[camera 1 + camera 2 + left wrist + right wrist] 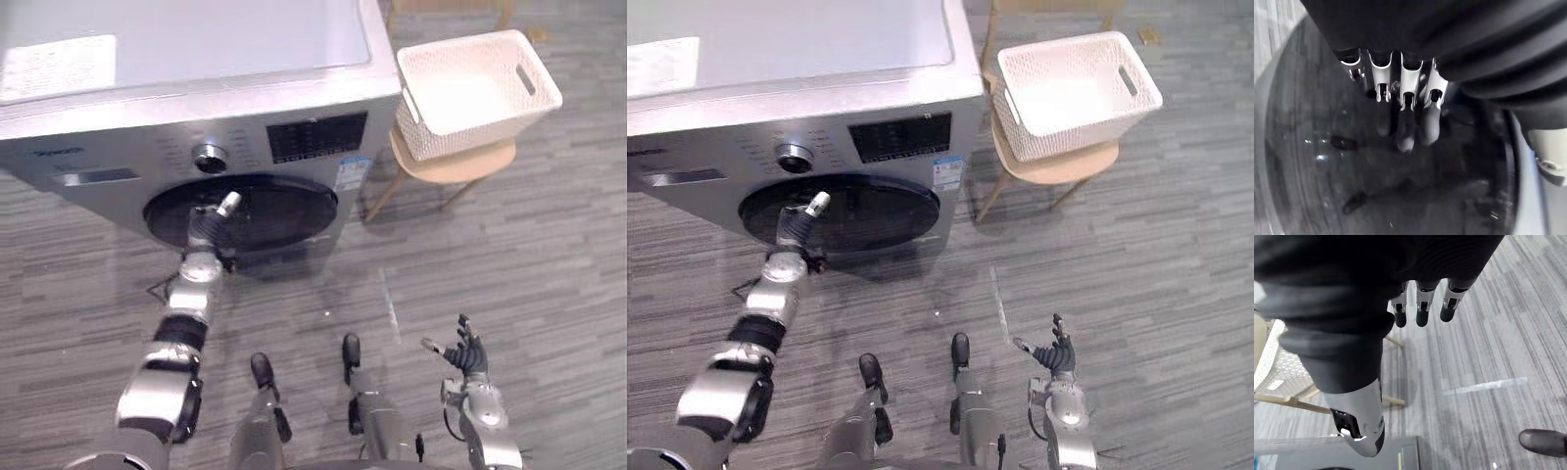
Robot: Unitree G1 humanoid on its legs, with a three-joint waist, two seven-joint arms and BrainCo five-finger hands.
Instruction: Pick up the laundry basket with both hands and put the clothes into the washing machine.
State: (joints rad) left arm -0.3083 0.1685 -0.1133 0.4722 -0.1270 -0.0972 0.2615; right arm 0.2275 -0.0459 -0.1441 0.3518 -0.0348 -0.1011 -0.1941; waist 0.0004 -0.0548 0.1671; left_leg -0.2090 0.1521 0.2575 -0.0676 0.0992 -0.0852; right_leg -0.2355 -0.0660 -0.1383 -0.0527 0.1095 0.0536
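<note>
Basket (460,125) on stool (453,166) beside washer (196,59), looks empty. Door (284,211) seems shut. Left hand (209,227) against it, fingers straight, holding nothing. Right hand (468,357) low, relaxed, empty. Task likely near end.

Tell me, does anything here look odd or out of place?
Mildly: the white laundry basket sits on a small wooden seat beside the washing machine, overhanging it and turned askew to the machine. Nothing looks spilled or damaged.

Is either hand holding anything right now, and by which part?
Nothing is held. The left hand has straight fingers at the washing machine door; the right hand is open above the floor.
</note>
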